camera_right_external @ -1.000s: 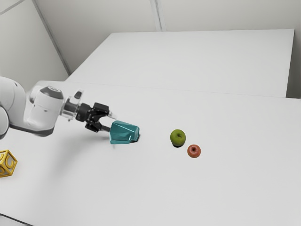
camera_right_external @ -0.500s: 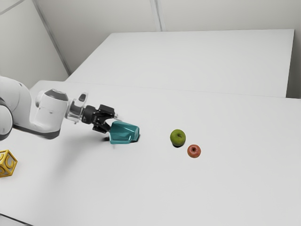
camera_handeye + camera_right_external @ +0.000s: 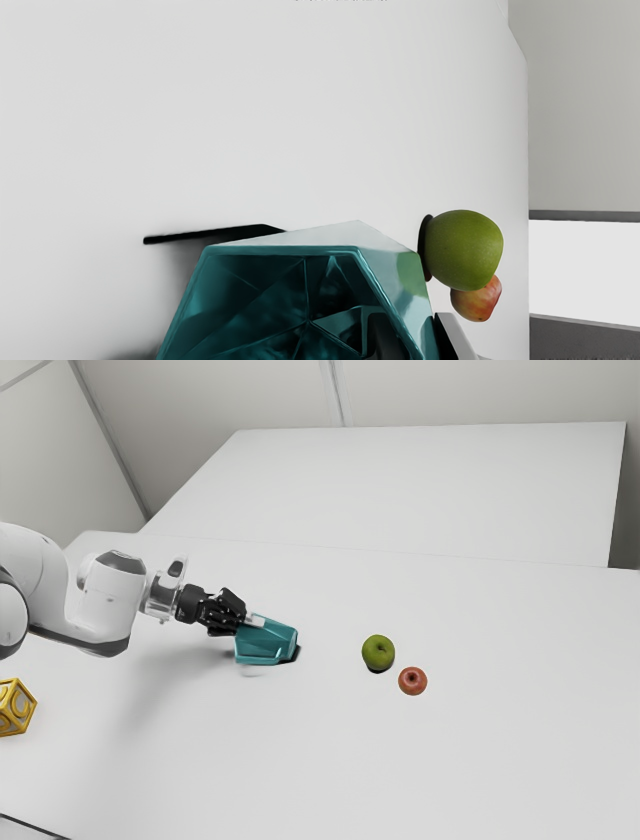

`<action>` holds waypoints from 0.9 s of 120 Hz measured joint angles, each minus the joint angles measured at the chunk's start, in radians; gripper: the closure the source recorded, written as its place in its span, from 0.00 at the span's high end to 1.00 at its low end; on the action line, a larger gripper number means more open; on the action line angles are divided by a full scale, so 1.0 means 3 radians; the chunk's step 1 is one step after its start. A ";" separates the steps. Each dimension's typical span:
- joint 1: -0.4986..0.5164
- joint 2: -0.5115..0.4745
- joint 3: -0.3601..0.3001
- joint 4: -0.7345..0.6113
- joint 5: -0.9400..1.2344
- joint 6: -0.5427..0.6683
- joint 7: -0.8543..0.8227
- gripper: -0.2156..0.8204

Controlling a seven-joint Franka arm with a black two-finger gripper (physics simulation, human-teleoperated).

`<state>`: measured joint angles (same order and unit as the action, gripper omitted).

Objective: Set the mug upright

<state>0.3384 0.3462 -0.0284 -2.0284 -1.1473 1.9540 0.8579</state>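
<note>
Teal mug point(image 3: 268, 645) is on its side over the white worktop point(image 3: 330, 760), mouth facing my hand point(image 3: 247, 624); can't tell if it touches the surface. Hand's pinching the mug's wall, 1 finger inside, 1 outside. Rel. to the mug: green apple point(image 3: 378, 652) sits apart, twd. the exterior view's right; red apple point(image 3: 412, 681), same dir., a bit farther out, near the green one. Gold cube point(image 3: 15, 708) is well apart from the mug, twd. the exterior view's left.
</note>
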 joint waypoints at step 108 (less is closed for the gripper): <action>-0.0208 -0.0835 -0.0013 0.0198 0.1696 -0.0035 -0.0467 0.04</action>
<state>0.2761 0.0956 -0.0324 -1.9689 -0.6385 1.9435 0.7177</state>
